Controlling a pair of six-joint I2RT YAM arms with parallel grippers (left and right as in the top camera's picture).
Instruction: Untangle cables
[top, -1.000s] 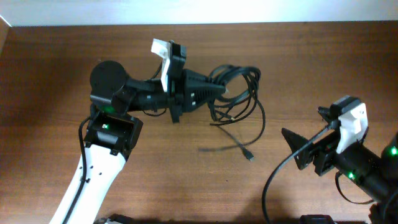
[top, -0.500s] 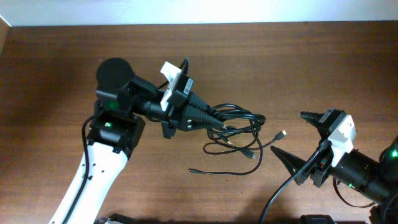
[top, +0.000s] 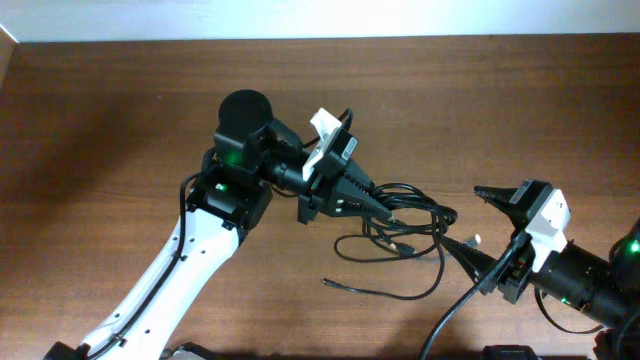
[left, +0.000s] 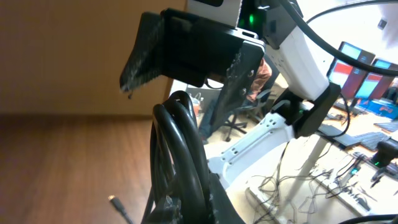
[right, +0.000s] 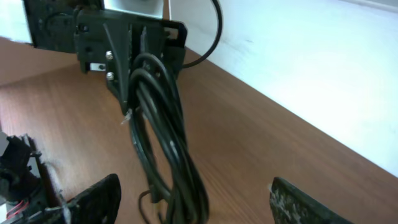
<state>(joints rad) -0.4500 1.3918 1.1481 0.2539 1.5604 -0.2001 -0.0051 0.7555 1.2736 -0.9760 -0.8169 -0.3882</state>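
A bundle of thin black cables (top: 405, 222) hangs looped from my left gripper (top: 388, 206), which is shut on its left end. One loose end (top: 362, 290) trails over the wood, and a small plug (top: 473, 240) points right. In the left wrist view the cables (left: 179, 149) rise as a thick loop from the left gripper (left: 186, 208), with a plug (left: 115, 203) hanging above the table. My right gripper (top: 478, 228) stands open at the bundle's right end. In the right wrist view the cables (right: 169, 155) hang between its fingers (right: 93, 198), touching neither.
The brown wooden table (top: 120, 120) runs to a white wall (top: 320, 15) at the back. The left arm's white link (top: 180, 265) crosses the front left. The right arm's body (top: 585, 280) fills the front right corner.
My left arm has carried the cable bundle right and toward the table's front. The right gripper has turned to straddle the bundle's right end, and its jaws have narrowed a little.
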